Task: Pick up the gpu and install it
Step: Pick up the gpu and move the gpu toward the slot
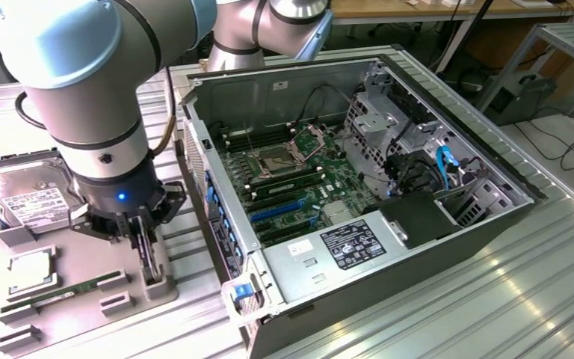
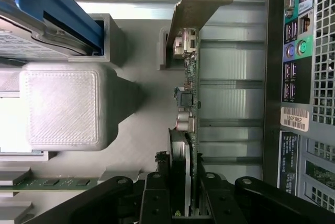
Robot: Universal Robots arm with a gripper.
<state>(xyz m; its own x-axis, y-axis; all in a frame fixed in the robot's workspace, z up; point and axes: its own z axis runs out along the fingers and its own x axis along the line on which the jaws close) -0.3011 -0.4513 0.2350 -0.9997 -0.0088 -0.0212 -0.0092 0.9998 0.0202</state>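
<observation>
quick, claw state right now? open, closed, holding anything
claw: closed on the gpu, which stands on edge in its grey holder

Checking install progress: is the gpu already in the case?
No, the gpu stands on edge in the gray tray outside the pc case, under the end effector.

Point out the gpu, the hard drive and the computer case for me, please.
gpu (image 2: 189,98): wrist view, on the card's thin edge.
hard drive (image 1: 30,196): exterior view, on its white label.
computer case (image 1: 267,93): exterior view, on its grey inner wall.
</observation>
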